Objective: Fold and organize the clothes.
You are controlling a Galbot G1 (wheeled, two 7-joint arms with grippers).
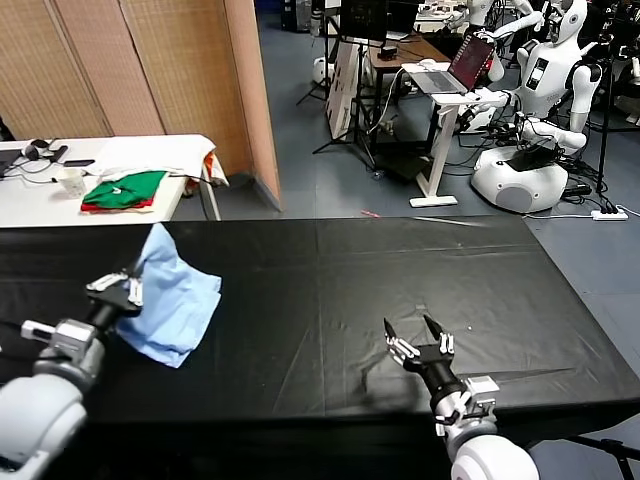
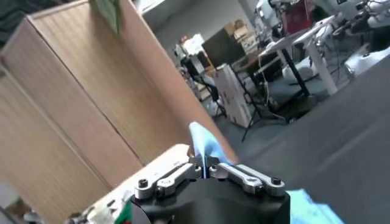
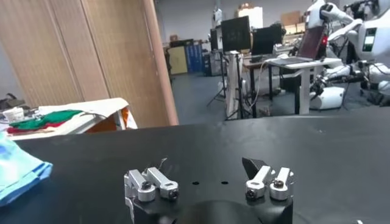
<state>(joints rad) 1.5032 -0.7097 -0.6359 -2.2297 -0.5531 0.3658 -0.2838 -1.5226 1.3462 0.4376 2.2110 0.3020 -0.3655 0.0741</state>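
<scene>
Hanging bunched from the left gripper, fingers clamped on it, the light-blue T-shirt trails lengthwise down onto the black worktop. No lettering is readable. The right gripper hovers well apart, fingers spread.

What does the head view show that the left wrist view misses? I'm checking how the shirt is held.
Only the head view: the whole light-blue T-shirt hanging bunched from the left gripper, and the right gripper open near the table's front edge. Only the left wrist view: the jaws shut tight on a thin peak of cloth. Both: blue fabric in the left gripper.
</scene>
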